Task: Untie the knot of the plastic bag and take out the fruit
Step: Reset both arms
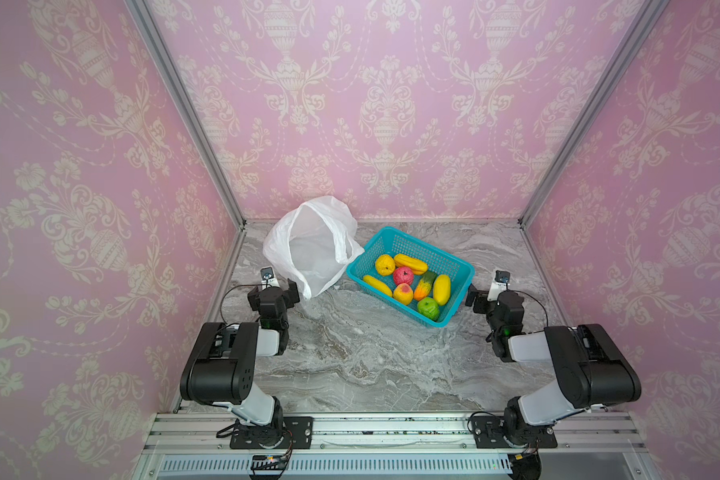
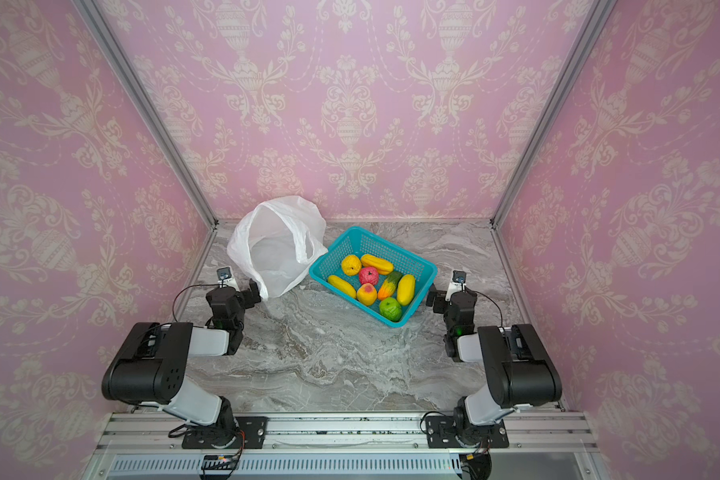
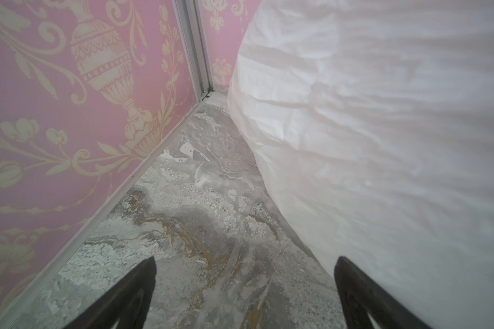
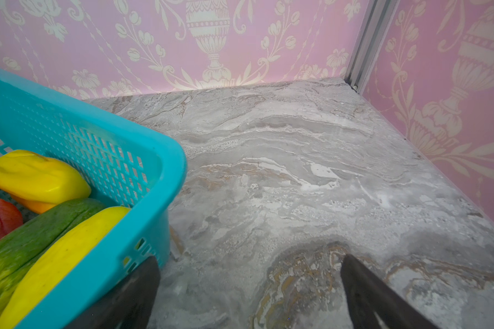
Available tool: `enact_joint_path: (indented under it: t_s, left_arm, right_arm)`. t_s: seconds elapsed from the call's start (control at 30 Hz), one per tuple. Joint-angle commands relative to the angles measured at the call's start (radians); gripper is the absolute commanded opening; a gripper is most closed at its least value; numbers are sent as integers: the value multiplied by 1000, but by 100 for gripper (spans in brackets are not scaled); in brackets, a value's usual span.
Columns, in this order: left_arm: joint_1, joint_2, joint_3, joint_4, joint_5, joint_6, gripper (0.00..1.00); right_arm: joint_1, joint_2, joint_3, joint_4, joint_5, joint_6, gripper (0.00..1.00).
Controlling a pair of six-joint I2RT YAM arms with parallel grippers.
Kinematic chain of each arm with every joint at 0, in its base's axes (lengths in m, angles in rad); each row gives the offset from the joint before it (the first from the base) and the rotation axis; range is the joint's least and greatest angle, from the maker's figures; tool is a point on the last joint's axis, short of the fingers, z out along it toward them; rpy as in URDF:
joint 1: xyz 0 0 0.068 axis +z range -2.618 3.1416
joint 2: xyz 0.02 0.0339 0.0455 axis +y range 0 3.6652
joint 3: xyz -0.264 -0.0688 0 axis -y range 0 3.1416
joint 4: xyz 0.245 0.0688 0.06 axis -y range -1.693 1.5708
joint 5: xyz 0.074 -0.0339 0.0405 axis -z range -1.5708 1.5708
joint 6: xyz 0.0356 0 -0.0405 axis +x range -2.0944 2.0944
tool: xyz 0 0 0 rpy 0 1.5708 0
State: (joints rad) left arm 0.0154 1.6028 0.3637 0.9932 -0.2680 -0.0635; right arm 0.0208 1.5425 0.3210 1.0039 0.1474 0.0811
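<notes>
While our left gripper rests low at the left of the frame, its fingers spread wide and holding nothing, one fingertip sits just beside the white plastic bag. That bag slumps left of centre on the marble tabletop, its mouth gaping open, its right edge touching a corner of the teal mesh basket. Right of centre, we see the fruit lying inside that basket: yellow, red, peach, green and orange-green pieces. At the right, our right gripper stands released and empty just beside the basket's near corner.
</notes>
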Motion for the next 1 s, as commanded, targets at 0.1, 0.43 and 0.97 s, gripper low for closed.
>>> enact_joint_path:
  t_s: [0.1, 0.43, 0.97]
  left_arm:
    - [-3, 39, -27, 68, 44, 26, 99]
    - [-3, 35, -15, 36, 151, 59, 99]
    - [-2, 34, -16, 36, 153, 59, 99]
  right_arm:
    - [10, 1, 22, -22, -16, -21, 100]
    - [14, 0, 23, -22, -11, -25, 100]
    - [15, 2, 28, -31, -17, -26, 100]
